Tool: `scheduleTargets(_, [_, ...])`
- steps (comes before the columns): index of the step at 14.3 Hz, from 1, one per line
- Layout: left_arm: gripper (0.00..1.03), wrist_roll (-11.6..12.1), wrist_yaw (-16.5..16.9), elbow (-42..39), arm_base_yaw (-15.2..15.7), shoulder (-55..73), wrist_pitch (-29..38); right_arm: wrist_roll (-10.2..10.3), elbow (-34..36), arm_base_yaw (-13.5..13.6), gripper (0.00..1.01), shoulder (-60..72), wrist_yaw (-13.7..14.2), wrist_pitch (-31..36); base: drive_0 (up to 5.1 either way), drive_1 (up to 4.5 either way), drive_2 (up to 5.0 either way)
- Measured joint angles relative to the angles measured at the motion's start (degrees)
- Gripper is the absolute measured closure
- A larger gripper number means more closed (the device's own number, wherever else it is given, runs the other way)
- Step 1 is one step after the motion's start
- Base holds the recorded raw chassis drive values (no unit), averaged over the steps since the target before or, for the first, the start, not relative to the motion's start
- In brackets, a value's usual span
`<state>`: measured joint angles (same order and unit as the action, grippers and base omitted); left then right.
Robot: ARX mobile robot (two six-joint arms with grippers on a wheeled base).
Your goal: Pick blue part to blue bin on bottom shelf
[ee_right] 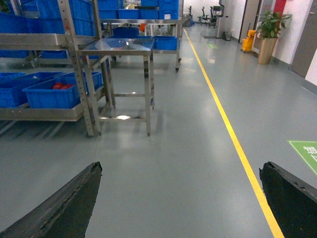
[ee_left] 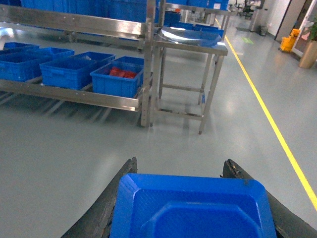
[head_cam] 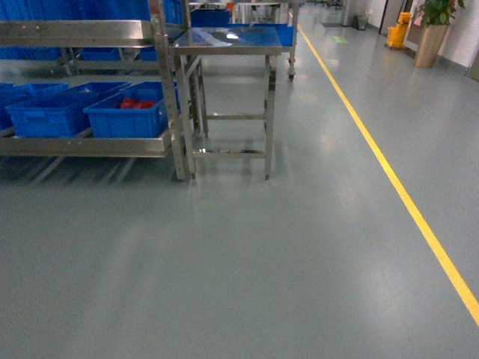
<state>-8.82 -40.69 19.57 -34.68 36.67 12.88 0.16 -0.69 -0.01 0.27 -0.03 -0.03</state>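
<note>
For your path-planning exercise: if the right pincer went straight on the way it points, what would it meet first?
Probably nothing soon: the right pincer is open and empty, with bare grey floor ahead. The steel table stands left of that line; depth is unclear.

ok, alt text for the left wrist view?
The left pincer holds a blue part between its black fingers above grey floor. Ahead, blue bins sit on the bottom shelf of a steel rack, one bin holding red items, beside a small steel table.
</note>
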Motion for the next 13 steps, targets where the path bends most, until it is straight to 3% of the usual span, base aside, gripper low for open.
scheduleTargets(13, [0.59, 0.0, 0.0, 0.0, 0.0, 0.0, 0.0, 0.0, 0.0, 0.0, 0.03, 0.0, 0.0, -0.3, -0.1, 4.15, -4.3])
